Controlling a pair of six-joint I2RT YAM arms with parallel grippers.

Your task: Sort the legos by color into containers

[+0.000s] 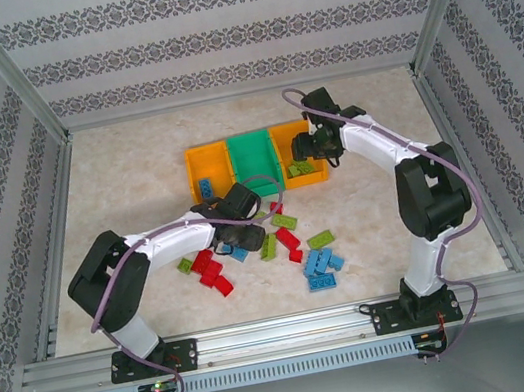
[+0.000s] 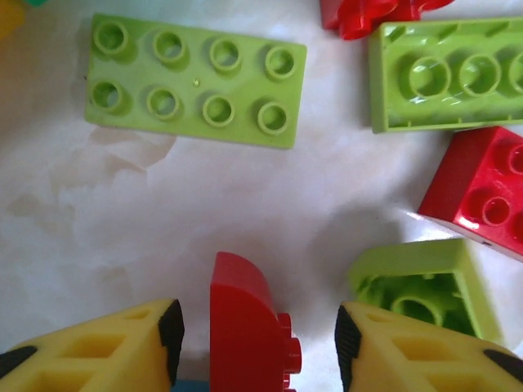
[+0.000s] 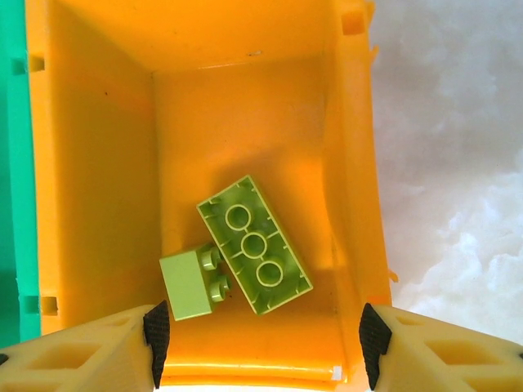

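Red brick (image 2: 241, 310) between left claw (image 2: 255, 335) pads (image 2: 172, 331), seemingly not yet pinched; green brick (image 2: 417, 282) beside one pad could snag. Right claw (image 3: 263, 343) spread, empty.

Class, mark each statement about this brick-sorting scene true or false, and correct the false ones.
1. The right orange bin holds two light green bricks. True.
2. A blue brick sits between the left gripper fingers. False: a red brick stands between them, with a gap on each side.
3. The left orange bin holds a blue brick. True.
4. The right gripper grips a brick. False: its jaws stand open above the bin, with nothing between them.
5. Every blue piece is already in a bin. False: several blue bricks lie on the table.
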